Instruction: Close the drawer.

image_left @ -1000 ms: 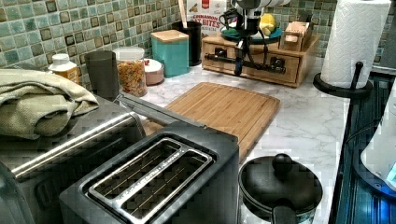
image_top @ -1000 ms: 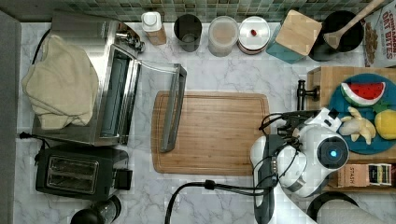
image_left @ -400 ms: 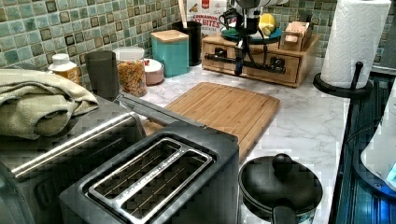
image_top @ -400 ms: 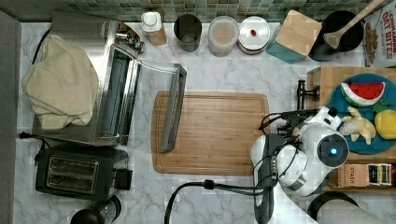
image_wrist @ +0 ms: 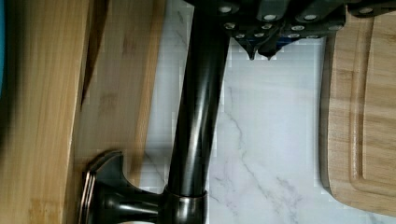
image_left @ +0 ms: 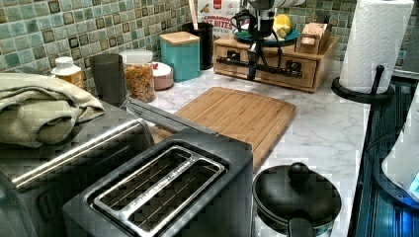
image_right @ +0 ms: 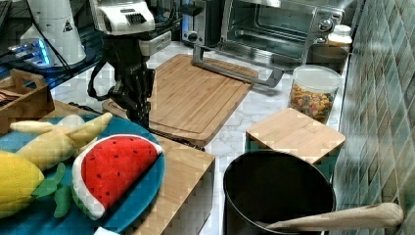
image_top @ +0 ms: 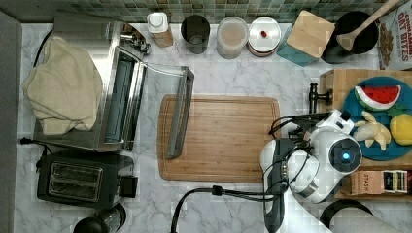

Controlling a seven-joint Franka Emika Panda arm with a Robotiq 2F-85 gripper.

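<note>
On the marble table [image_top: 233,73], the cutting board [image_top: 226,138] is the landmark: the toaster oven [image_top: 109,92] stands on one side with its glass door resting on the board's edge, and the wooden organizer holding the drawer [image_left: 269,66] stands on the opposite side. Its black bar handle [image_wrist: 198,107] runs between board and drawer front. The pincer [image_left: 253,61] hangs at that handle; its fingers are together.
</note>
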